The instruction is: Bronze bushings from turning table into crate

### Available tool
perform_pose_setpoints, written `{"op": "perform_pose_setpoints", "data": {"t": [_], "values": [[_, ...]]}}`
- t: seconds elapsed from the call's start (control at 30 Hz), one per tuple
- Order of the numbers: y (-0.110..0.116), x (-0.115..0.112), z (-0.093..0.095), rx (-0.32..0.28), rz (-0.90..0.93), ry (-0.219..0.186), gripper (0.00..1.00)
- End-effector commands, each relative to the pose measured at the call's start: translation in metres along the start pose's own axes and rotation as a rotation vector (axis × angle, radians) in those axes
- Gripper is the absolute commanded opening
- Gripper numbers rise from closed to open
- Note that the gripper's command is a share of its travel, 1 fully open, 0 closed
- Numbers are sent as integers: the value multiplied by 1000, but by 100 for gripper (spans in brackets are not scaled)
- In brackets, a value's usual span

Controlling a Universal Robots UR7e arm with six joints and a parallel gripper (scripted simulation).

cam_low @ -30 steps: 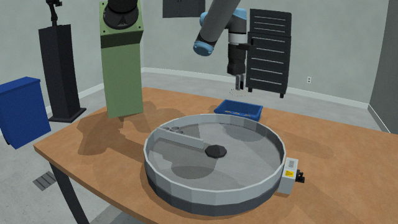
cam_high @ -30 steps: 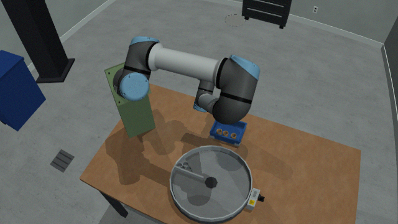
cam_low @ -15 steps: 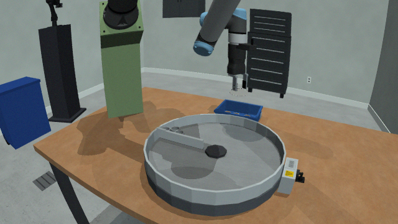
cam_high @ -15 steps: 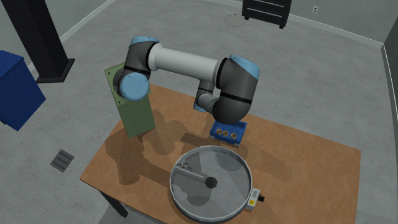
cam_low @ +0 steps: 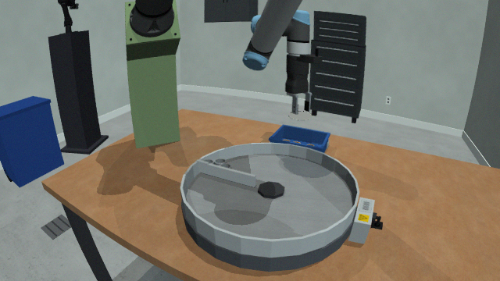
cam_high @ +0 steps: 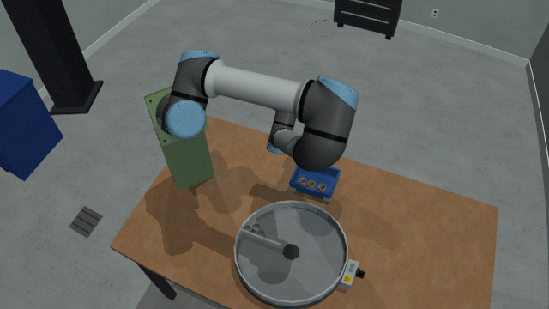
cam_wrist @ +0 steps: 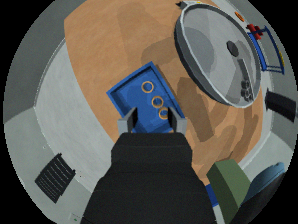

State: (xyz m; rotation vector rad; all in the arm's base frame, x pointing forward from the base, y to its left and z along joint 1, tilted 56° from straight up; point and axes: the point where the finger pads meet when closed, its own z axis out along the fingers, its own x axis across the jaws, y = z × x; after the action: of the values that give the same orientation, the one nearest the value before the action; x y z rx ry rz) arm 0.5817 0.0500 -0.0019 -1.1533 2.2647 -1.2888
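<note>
Three bronze bushings stand in the blue crate (cam_high: 312, 196) (cam_low: 298, 133) (cam_wrist: 118, 100): one bushing (cam_high: 322, 190) (cam_wrist: 141, 87), a middle one (cam_high: 311, 186) (cam_wrist: 157, 107) and a third (cam_high: 303, 184) (cam_wrist: 159, 115). Several grey steel bushings (cam_high: 256, 229) (cam_low: 219, 164) (cam_wrist: 245, 91) stand together by the straight bar on the turning table (cam_high: 313, 283) (cam_low: 312, 211) (cam_wrist: 210, 65), near its rim. No bronze bushing shows there. My gripper (cam_low: 301, 111) (cam_wrist: 152, 113) is open with nothing between its fingers, above the crate. The arm hides it in the top view.
The turning table has a raised rim, a dark centre hub (cam_high: 291, 251) (cam_low: 271, 190) and the bar (cam_high: 262, 239) (cam_low: 228, 172). A small grey box (cam_high: 349, 275) (cam_low: 362, 221) is at its right side. The green pedestal (cam_high: 189, 160) (cam_low: 154, 97) carries the arm at the left.
</note>
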Motion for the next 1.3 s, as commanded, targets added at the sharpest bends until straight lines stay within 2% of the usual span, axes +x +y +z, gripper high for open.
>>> {"op": "perform_pose_setpoints", "data": {"t": [0.0, 0.1, 0.27, 0.67, 0.83, 1.23, 1.27], "values": [[0, 0, 0, 1, 0, -1, 100], [0, 0, 0, 1, 0, -1, 100], [0, 0, -3, 1, 238, -1, 100], [0, 0, -3, 1, 238, -1, 100], [-1, 0, -6, 1, 471, -2, 100], [-1, 0, -6, 1, 471, -2, 100], [-1, 0, -7, 2, 514, -3, 100]]}}
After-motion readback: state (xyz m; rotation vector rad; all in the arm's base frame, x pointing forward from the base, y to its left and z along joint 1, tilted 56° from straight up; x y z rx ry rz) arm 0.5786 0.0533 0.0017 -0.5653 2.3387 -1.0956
